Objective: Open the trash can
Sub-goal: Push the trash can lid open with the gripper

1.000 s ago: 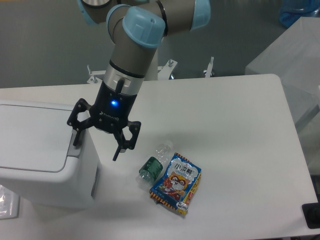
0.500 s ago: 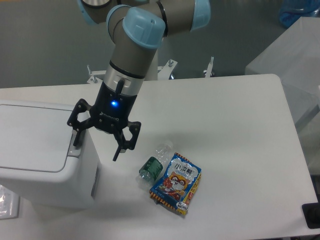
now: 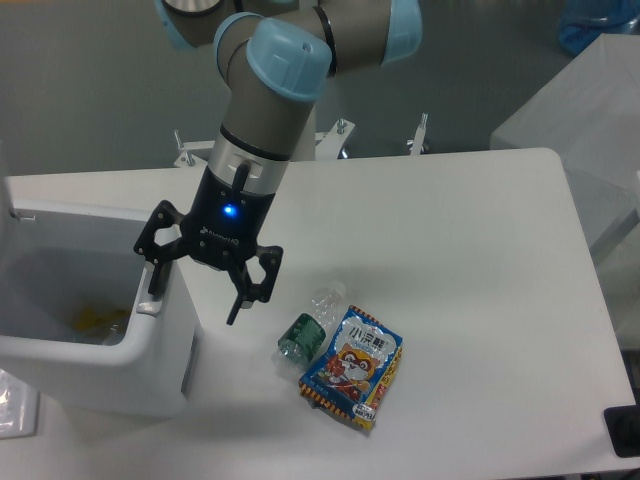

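The trash can [image 3: 150, 370], a large boxy white bin, stands at the left edge of the table. Its lid is up and mostly out of view on the left, so the inside shows, with something yellow at the bottom. My gripper [image 3: 193, 298] hangs over the can's right rim, open, nothing between its fingers. Its left finger [image 3: 153, 282] rests at the rim by the white push strip [image 3: 148, 308]; the right finger hangs over the table beside the can.
A crushed clear bottle with a green label [image 3: 305, 329] lies on the white table [image 3: 450, 260] right of the can. A blue snack bag [image 3: 353, 367] lies against it. A table edge runs along the right.
The trash can's lid was flat and shut in both earlier frames; now it has swung up and the inside is exposed. The gripper has barely moved.
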`<action>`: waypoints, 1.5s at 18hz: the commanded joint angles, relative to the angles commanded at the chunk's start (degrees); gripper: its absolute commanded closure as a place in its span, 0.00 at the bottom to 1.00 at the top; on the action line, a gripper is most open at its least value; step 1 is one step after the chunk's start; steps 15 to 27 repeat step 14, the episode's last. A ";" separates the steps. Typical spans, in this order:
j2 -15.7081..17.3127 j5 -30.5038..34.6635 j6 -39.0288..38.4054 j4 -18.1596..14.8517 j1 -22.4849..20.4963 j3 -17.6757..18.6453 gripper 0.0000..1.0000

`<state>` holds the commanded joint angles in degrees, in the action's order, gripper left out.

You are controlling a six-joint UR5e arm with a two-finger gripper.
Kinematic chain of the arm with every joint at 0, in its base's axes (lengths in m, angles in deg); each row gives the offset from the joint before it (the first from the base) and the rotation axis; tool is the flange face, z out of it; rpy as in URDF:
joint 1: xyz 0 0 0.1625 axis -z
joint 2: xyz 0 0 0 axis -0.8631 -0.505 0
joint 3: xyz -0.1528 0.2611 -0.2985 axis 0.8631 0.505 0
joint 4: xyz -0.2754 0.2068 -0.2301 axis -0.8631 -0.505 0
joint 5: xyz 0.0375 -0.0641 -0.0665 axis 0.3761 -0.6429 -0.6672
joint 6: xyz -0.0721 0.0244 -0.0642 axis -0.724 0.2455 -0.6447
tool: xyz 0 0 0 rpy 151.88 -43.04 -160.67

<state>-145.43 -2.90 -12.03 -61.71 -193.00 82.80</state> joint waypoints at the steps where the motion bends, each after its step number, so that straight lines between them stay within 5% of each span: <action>1: 0.18 0.00 0.00 0.00 -0.09 -0.79 0.00; 6: 0.44 0.70 0.09 0.00 -0.61 -5.36 0.00; 14: 0.09 23.81 6.06 -0.18 -1.32 -6.42 0.00; 27: 0.09 23.81 6.06 -0.18 -1.32 -6.42 0.00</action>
